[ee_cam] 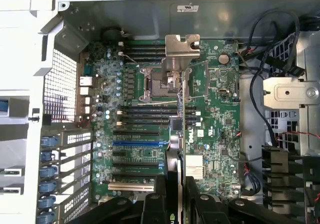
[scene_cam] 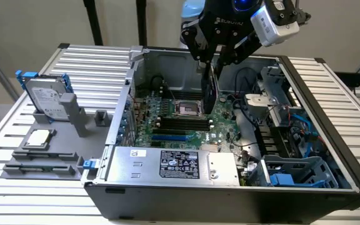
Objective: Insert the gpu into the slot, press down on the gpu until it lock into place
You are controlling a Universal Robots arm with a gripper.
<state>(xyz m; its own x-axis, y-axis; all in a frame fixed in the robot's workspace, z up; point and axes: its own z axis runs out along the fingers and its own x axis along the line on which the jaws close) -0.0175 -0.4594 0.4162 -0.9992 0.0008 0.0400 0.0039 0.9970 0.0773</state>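
End effector (scene_cam: 213, 60) pointing down, gripping gpu (scene_cam: 210, 89) upright above motherboard (scene_cam: 161, 117)

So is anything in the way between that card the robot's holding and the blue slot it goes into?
Nothing visible. The gripper holds the gpu upright above the motherboard, away from the slot, whose top is bare. Only the low black memory strips lie on the board between them.
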